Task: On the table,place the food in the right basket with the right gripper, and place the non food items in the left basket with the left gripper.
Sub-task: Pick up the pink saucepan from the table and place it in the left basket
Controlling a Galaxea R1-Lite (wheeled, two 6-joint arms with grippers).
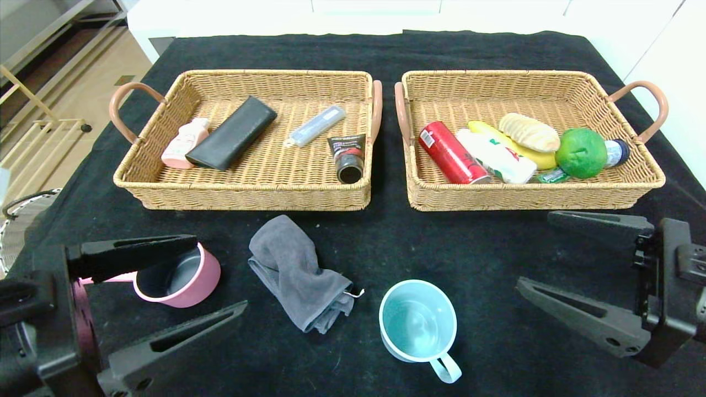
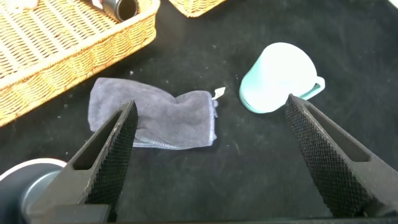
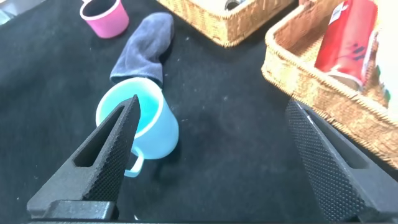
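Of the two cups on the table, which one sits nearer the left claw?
The pink cup, right beside the left claw; the light blue cup stands past the grey cloth.

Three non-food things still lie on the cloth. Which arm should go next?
The left. The pink cup, grey cloth and blue mug are all non-food, bound for the left basket. The open left hand hangs right beside the pink cup; the right hand sits open and idle.

It looked like an indoor test room: a table (image 1: 496, 331) draped in black cloth, white cabinets (image 1: 386, 14) behind it at 12 o'clock, and wood flooring with a metal rack (image 1: 38, 66) at 10 o'clock.
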